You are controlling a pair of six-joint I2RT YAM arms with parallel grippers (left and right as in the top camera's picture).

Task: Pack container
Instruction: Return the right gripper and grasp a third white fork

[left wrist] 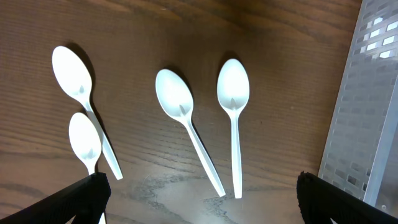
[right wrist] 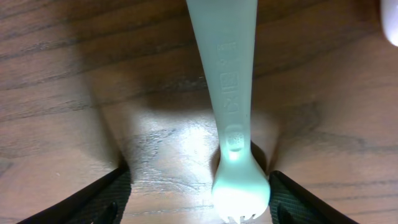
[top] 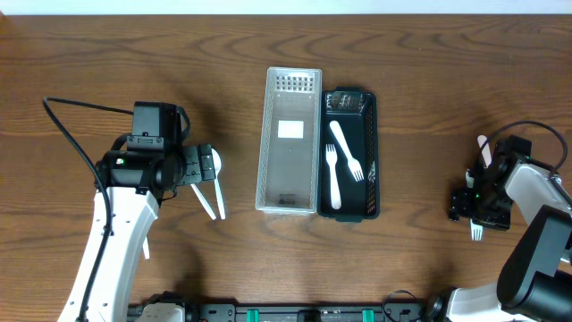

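A black container (top: 370, 152) sits mid-table with two white forks (top: 336, 179) inside. A clear perforated tray (top: 289, 170) lies against its left side and shows in the left wrist view (left wrist: 367, 106). Several white spoons (left wrist: 180, 102) lie on the wood; in the overhead view (top: 214, 199) they sit under my left gripper. My left gripper (left wrist: 199, 199) is open and empty above them (top: 201, 170). My right gripper (right wrist: 199, 193) is open and low at the table, its fingers on either side of a white fork (right wrist: 227, 93), nearer the right finger. The fork's tines show below the gripper (top: 477, 233).
Another white utensil end (right wrist: 390, 25) lies just right of the fork's handle. The left arm's cable (top: 71, 134) loops over the table at the left. The right arm's body (top: 536, 241) fills the front right corner.
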